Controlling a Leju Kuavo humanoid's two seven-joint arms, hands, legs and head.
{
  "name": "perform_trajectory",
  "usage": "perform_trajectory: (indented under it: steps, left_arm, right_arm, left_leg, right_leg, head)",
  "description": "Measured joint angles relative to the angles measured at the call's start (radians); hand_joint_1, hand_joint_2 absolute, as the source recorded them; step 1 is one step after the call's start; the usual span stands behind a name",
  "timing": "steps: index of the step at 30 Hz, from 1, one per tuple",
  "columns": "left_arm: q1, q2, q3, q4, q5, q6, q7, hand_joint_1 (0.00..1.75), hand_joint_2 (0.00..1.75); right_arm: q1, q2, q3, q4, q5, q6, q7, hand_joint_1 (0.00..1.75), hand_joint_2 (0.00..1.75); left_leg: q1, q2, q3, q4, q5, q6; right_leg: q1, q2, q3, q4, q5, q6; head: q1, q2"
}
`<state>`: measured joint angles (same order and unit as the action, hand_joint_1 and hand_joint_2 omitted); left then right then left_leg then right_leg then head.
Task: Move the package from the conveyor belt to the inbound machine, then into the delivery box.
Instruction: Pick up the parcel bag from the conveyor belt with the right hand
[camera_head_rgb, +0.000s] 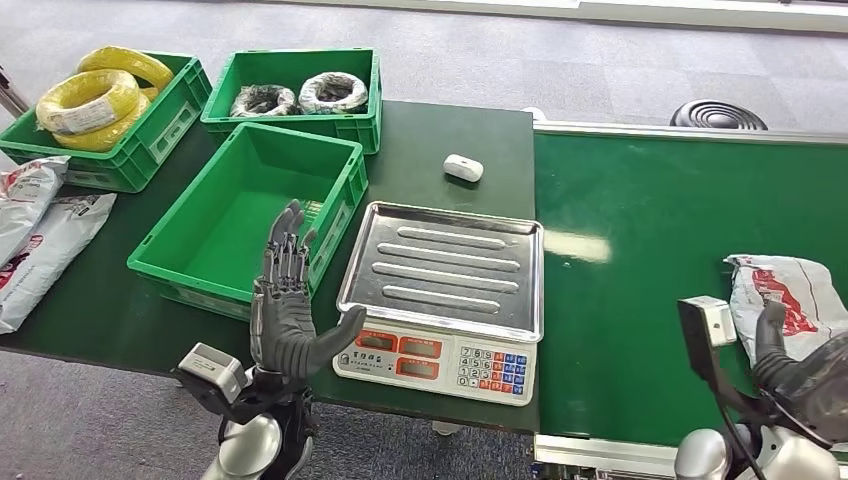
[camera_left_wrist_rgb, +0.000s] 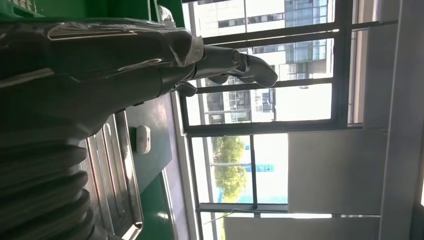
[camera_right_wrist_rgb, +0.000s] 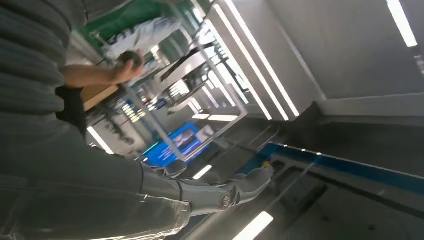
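I see the package (camera_head_rgb: 790, 295), a white bag with red print, lying on the green conveyor belt (camera_head_rgb: 650, 230) at its right side, just beside my right hand (camera_head_rgb: 800, 375); whether that hand's fingers touch it I cannot tell, nor how they lie. My left hand (camera_head_rgb: 288, 305) stands upright with fingers spread, holding nothing, in front of the empty green crate (camera_head_rgb: 335, 215) and left of the scale (camera_head_rgb: 440, 290) with its steel tray. 2 more crates sit behind.
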<state>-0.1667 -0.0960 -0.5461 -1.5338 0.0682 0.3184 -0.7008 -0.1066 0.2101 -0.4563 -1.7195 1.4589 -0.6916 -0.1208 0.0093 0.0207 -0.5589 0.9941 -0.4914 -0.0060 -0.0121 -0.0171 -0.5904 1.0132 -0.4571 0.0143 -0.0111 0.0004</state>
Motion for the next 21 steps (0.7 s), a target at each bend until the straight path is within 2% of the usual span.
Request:
perform_trajectory:
  steps: [3, 7, 9, 11, 13, 17, 21]
  left_arm:
    - [-0.009, 0.0, 0.007, 0.031, 0.009, -0.011, 0.0, 0.0, 1.75]
    - [-0.018, 0.0, 0.01, 0.056, 0.013, -0.012, 0.0, 0.0, 1.75]
    - [-0.026, 0.002, 0.011, 0.068, 0.019, -0.005, 0.0, 0.0, 1.75]
    - [-0.035, 0.009, 0.011, 0.08, 0.028, 0.002, 0.0, 0.0, 1.75]
    - [-0.044, 0.019, 0.014, 0.092, 0.034, 0.002, 0.0, 0.0, 1.75]
    - [-0.049, 0.033, 0.021, 0.107, 0.035, 0.013, 0.0, 0.0, 1.75]
    - [-0.049, 0.041, 0.023, 0.111, 0.033, 0.023, 0.0, 0.0, 1.75]
  right_arm:
    - [-0.047, -0.054, -0.116, 0.076, 0.032, 0.0, 0.062, 0.0, 1.75]
    - [-0.083, -0.103, -0.195, 0.169, 0.007, 0.007, 0.086, 0.0, 1.75]
    - [-0.128, -0.148, -0.219, 0.285, -0.113, 0.068, 0.084, 0.0, 1.75]
    - [-0.184, -0.205, -0.234, 0.441, -0.282, 0.18, 0.062, 0.0, 1.75]
    - [-0.235, -0.258, -0.24, 0.597, -0.39, 0.27, 0.049, 0.0, 1.75]
    - [-0.307, -0.328, -0.242, 0.843, -0.453, 0.33, 0.061, 0.0, 1.75]
    - [-0.34, -0.363, -0.242, 0.984, -0.465, 0.336, 0.073, 0.0, 1.75]
  left_leg:
    - [0.0, -0.001, -0.001, 0.0, 0.0, 0.0]
    - [0.0, 0.0, -0.001, 0.0, 0.0, 0.0]
    - [0.0, 0.001, 0.0, 0.0, 0.0, 0.0]
    - [0.0, 0.001, 0.0, 0.0, 0.0, 0.001]
    - [0.0, 0.001, 0.0, 0.0, 0.001, 0.002]
    - [0.0, -0.002, 0.0, 0.0, 0.001, 0.002]
    - [0.0, -0.002, -0.002, 0.0, 0.001, 0.002]
  right_leg:
    - [0.0, -0.001, 0.0, 0.0, 0.0, 0.0]
    - [0.0, 0.0, 0.0, 0.0, 0.0, 0.0]
    - [0.001, 0.0, 0.0, 0.0, 0.0, 0.0]
    - [0.0, 0.0, 0.001, 0.0, 0.001, 0.0]
    - [-0.001, 0.0, 0.001, 0.0, 0.002, 0.001]
    - [-0.001, -0.001, 0.001, 0.0, 0.002, 0.001]
    - [0.0, -0.001, -0.001, 0.0, 0.002, 0.001]
  head:
    - [0.0, 0.0]
    - [0.0, 0.0]
    - [0.0, 0.0]
    - [0.0, 0.0]
    - [0.0, 0.0]
    - [0.0, 0.0]
    - [0.0, 0.0]
